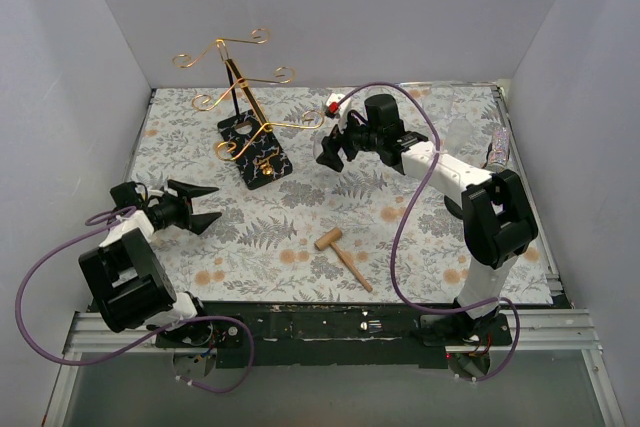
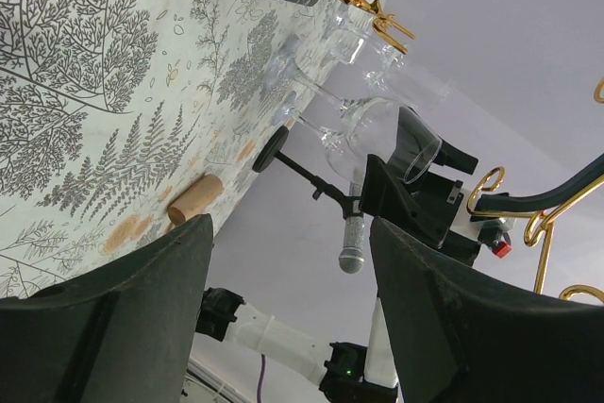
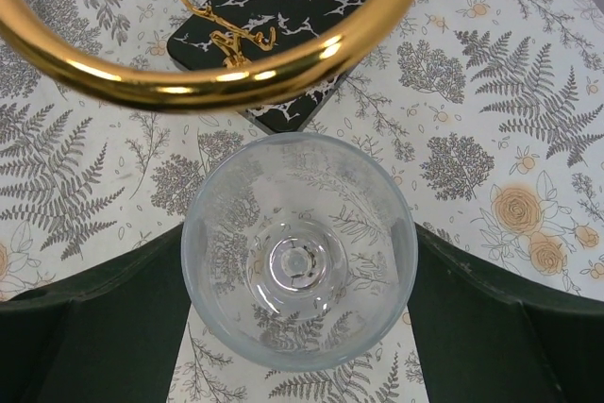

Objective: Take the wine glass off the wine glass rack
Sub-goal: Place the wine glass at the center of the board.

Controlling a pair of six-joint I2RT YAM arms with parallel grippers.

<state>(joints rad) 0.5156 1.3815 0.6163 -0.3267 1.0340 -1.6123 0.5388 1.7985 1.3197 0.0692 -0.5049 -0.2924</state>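
The wine glass is clear. In the right wrist view I look straight into its bowl, which sits between my two right fingers with both touching its sides. My right gripper is opening around the bowl, just right of the wine glass rack. A gold scroll end of a rack arm curves close above the glass, over the rack's black base. The left wrist view shows the glass upright in the right gripper. My left gripper is open and empty at the near left, pointing right.
A wooden mallet lies at the near middle of the fern-patterned cloth; its head shows in the left wrist view. A glittery microphone stands in a stand at the right edge. White walls close in the left, back and right sides.
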